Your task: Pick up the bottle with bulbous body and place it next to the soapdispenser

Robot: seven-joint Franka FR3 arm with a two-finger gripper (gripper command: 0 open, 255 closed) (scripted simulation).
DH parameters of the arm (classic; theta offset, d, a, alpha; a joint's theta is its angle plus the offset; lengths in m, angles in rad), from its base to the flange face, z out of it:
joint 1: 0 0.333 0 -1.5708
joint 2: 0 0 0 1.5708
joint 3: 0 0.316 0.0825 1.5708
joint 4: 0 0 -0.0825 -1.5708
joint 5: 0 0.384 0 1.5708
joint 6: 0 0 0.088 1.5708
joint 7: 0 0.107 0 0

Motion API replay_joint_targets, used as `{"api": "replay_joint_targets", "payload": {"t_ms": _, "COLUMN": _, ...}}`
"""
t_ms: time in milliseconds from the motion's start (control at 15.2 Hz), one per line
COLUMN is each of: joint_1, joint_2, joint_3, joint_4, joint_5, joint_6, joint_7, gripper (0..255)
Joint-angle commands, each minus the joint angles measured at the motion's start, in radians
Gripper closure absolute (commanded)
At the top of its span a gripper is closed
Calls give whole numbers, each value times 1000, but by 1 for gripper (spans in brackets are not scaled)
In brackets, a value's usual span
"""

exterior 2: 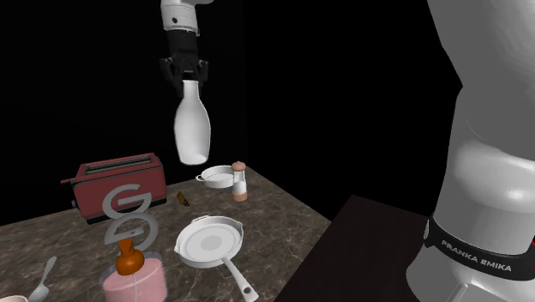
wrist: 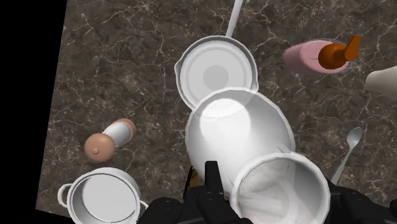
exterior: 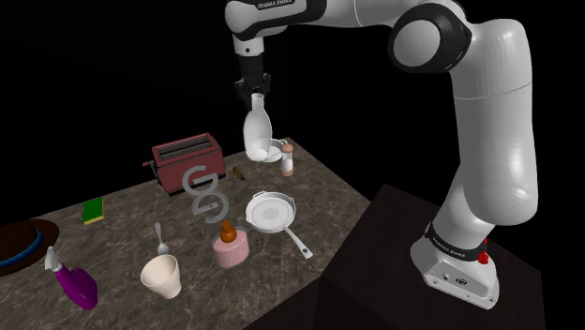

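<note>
Purple plastic is seen at the shoulder view's far left, where a spray bottle [exterior: 77, 284] rests on the dark veined stone counter [exterior: 122, 234]. To its right a flat green block [exterior: 94, 210] is laid, then a white cup [exterior: 161, 277] with a grey spoon [exterior: 160, 242] behind it. A red two-slot toaster [exterior: 187, 161] is set further back, and a grey ornament of two stacked G-shapes [exterior: 204, 192] is stood in front of it. The pink soap dispenser with an orange pump [exterior: 230, 246] is placed just beside a white frying pan [exterior: 270, 213]. Above them the white bottle with a bulbous body [exterior: 255, 131] is held clear of the counter, neck up — its neck is clamped between the fingers of the black two-finger gripper [exterior: 254, 92]. Behind it, near the counter's far edge, a small white two-handled pot [exterior: 272, 151] and a white shaker with a brown cap [exterior: 286, 161] are set.
</note>
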Motion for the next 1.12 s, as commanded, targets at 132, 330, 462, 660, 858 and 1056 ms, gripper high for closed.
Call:
{"api": "replay_joint_targets", "payload": {"t_ms": 132, "joint_1": 53, "joint_2": 39, "joint_3": 21, "joint_4": 48, "joint_5": -4, "joint_6": -7, "joint_7": 76, "gripper": 255}}
{"api": "replay_joint_targets", "payload": {"t_ms": 330, "joint_1": 94, "joint_2": 78, "joint_3": 36, "joint_4": 99, "joint_5": -7, "joint_6": -19, "joint_7": 133, "gripper": 255}}
{"api": "replay_joint_targets", "payload": {"t_ms": 462, "joint_1": 122, "joint_2": 111, "joint_3": 45, "joint_4": 145, "joint_5": -9, "joint_6": -31, "joint_7": 170, "gripper": 255}}
{"api": "replay_joint_targets", "payload": {"t_ms": 660, "joint_1": 163, "joint_2": 173, "joint_3": 59, "joint_4": 235, "joint_5": -12, "joint_6": -58, "joint_7": 225, "gripper": 255}}
{"api": "replay_joint_targets", "payload": {"t_ms": 858, "joint_1": 203, "joint_2": 257, "joint_3": 70, "joint_4": 363, "joint_5": -15, "joint_6": -103, "joint_7": 277, "gripper": 255}}
{"api": "replay_joint_targets", "payload": {"t_ms": 1056, "joint_1": 229, "joint_2": 321, "joint_3": 75, "joint_4": 451, "joint_5": -16, "joint_6": -127, "joint_7": 309, "gripper": 255}}
